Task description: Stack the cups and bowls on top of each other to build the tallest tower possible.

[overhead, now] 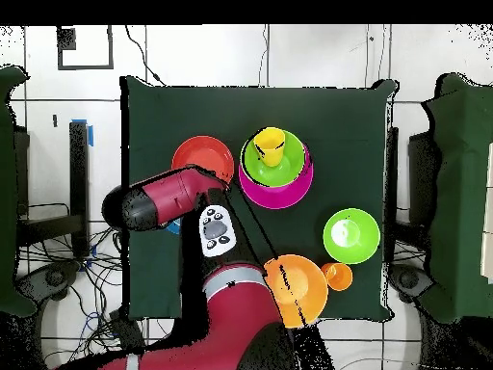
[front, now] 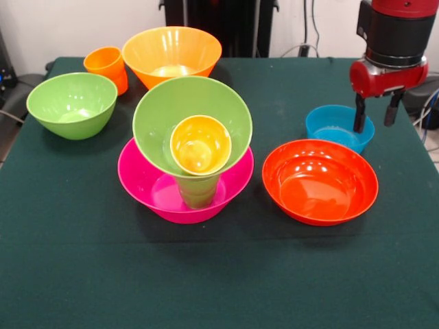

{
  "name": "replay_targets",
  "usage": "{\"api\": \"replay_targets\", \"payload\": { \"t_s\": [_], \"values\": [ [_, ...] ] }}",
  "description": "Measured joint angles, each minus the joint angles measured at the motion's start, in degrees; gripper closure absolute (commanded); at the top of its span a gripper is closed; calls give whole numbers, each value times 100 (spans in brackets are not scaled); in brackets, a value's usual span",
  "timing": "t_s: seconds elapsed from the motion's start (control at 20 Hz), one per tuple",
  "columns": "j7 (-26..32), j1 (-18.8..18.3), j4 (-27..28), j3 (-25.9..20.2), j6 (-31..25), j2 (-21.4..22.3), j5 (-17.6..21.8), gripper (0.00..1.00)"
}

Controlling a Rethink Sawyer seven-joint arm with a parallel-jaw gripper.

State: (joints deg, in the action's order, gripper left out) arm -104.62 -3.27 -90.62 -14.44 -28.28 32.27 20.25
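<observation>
The tower stands mid-table. Its base is a large pink bowl (front: pixel 134 175) (overhead: pixel 292 192), and a green cup (front: pixel 197 190) stands upright inside it. A light green bowl (front: pixel 159 116) (overhead: pixel 252 159) rests tilted on that cup, facing the front camera. A yellow cup (front: pixel 200 144) (overhead: pixel 269 144) lies nested in the tilted bowl. My gripper (front: pixel 375 112) hangs open at the small blue bowl (front: pixel 332 126). One of its fingers (front: pixel 359 115) is over the bowl's inside and the other is past its right rim. In the overhead view the arm (overhead: pixel 164 199) hides the gripper.
A red-orange bowl (front: pixel 319 181) (overhead: pixel 203 158) sits in front of the blue one. A big orange bowl (front: pixel 171 55) (overhead: pixel 295 281) and an orange cup (front: pixel 107 67) (overhead: pixel 338 276) stand at the back, with another light green bowl (front: pixel 72 104) (overhead: pixel 350 235) to the left.
</observation>
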Motion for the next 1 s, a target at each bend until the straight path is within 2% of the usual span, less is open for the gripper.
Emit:
{"api": "replay_targets", "payload": {
  "t_s": [1.0],
  "values": [
    [0, 72, -56, 139, 93, 3, 0, 0]
  ]
}}
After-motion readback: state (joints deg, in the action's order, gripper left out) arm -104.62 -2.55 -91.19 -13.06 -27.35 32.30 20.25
